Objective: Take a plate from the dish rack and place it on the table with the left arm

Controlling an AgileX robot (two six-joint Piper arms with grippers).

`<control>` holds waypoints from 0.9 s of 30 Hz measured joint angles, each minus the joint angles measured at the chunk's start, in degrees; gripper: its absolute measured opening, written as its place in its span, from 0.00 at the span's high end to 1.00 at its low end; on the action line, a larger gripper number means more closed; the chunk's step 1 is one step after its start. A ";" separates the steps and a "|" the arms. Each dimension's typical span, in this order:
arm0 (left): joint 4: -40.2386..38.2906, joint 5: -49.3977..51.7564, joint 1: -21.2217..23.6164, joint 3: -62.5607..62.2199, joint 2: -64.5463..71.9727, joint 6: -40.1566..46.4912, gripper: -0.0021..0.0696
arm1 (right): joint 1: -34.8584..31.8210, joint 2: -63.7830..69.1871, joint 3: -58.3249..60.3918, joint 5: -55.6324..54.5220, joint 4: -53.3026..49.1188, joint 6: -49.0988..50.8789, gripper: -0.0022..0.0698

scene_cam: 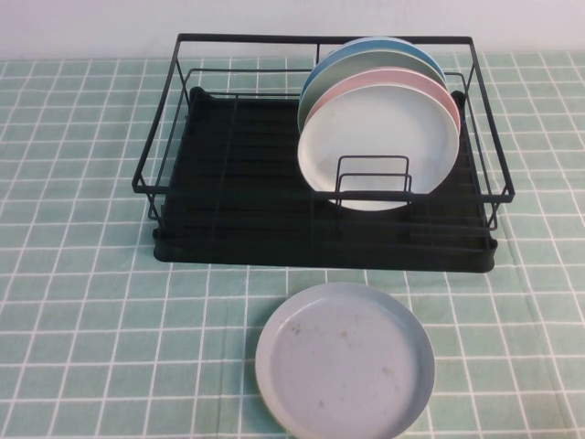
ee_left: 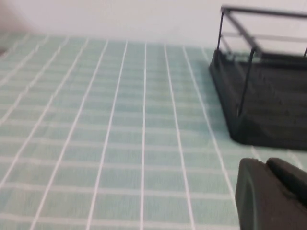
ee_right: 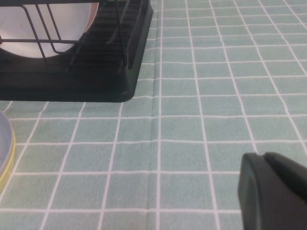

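Observation:
The pale grey-blue plate (scene_cam: 345,362) lies flat, face up, on the mint-green gridded table (scene_cam: 91,320), just in front of the black wire dish rack (scene_cam: 228,183). Its edge also shows in the right wrist view (ee_right: 5,143). Neither arm shows in the high view. My left gripper (ee_left: 266,165) hangs over bare cloth, apart from a corner of the rack (ee_left: 259,110), fingers together and empty. My right gripper (ee_right: 264,158) is over bare cloth, apart from the rack's front corner (ee_right: 96,81), fingers together and empty.
Several plates stand upright in the rack's right half: a white one (scene_cam: 379,137) in front, then a pink-rimmed one (scene_cam: 402,78), then green and blue ones (scene_cam: 384,44). The rack's left half holds nothing. A pale wall runs behind the table.

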 joint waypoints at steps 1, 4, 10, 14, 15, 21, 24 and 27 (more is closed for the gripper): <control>0.13 1.24 0.30 0.00 0.00 -0.10 0.97 | 0.00 0.00 0.00 0.00 0.00 0.00 1.00; 1.14 5.66 0.23 0.00 0.00 -0.33 0.97 | 0.00 0.00 0.00 0.00 0.00 0.00 1.00; 2.16 8.75 -2.66 0.00 0.00 -0.11 0.97 | 0.00 0.00 0.00 0.00 0.00 0.00 1.00; 2.28 8.75 -3.09 0.00 0.00 0.15 0.97 | 0.00 0.00 0.00 0.00 0.00 0.00 1.00; 2.28 8.75 -3.09 0.00 0.00 0.15 0.97 | 0.00 0.00 0.00 0.00 0.00 0.00 1.00; 2.37 8.87 -3.09 0.00 0.00 0.15 0.97 | 0.00 0.00 0.00 0.00 0.00 0.00 1.00; 2.37 8.87 -3.09 0.00 0.00 0.15 0.97 | 0.00 0.00 0.00 0.00 0.00 0.00 1.00; 2.37 8.87 -3.09 0.00 0.00 0.15 0.97 | 0.00 0.00 0.00 0.00 0.00 0.00 1.00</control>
